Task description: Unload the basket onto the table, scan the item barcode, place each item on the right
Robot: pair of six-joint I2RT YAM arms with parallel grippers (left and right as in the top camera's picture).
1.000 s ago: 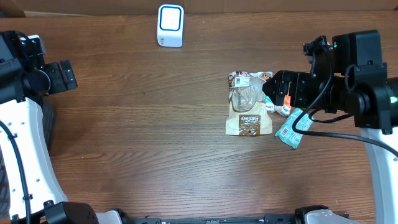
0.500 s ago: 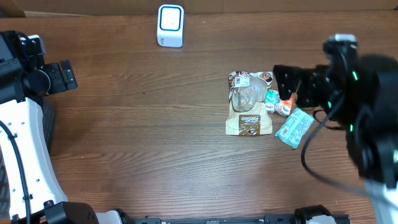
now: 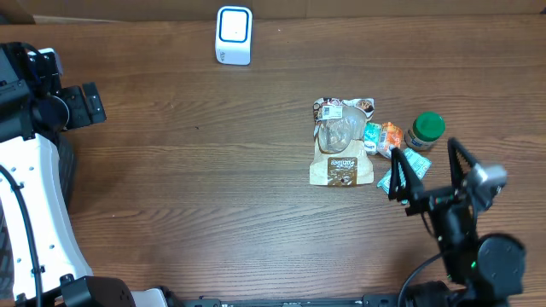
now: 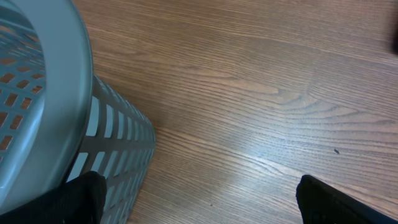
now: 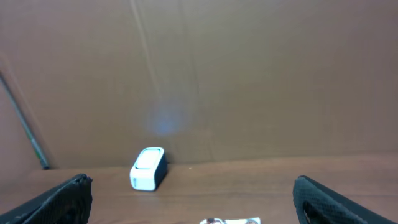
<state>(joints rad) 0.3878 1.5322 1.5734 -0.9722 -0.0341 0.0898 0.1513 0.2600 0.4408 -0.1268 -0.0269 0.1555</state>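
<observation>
The white and blue barcode scanner [image 3: 234, 35] stands at the table's far edge and shows small in the right wrist view [image 5: 148, 168]. A brown snack pouch [image 3: 341, 141] lies right of centre, with small teal and orange packets [image 3: 382, 136], a green-lidded jar [image 3: 425, 130] and a teal bar wrapper [image 3: 404, 164] beside it. My right gripper [image 3: 429, 175] is open and empty. It is raised near the front right, just in front of the wrapper, and faces the back wall. My left gripper [image 4: 199, 202] is open and empty over bare wood at the far left.
A grey slotted basket [image 4: 37, 93] sits right beside the left gripper. A brown cardboard wall [image 5: 199, 74] rises behind the scanner. Only the pouch's top edge [image 5: 230, 221] shows in the right wrist view.
The right arm has drawn back from above the items toward the table's front edge, uncovering the jar and packets. The left arm has not moved.
</observation>
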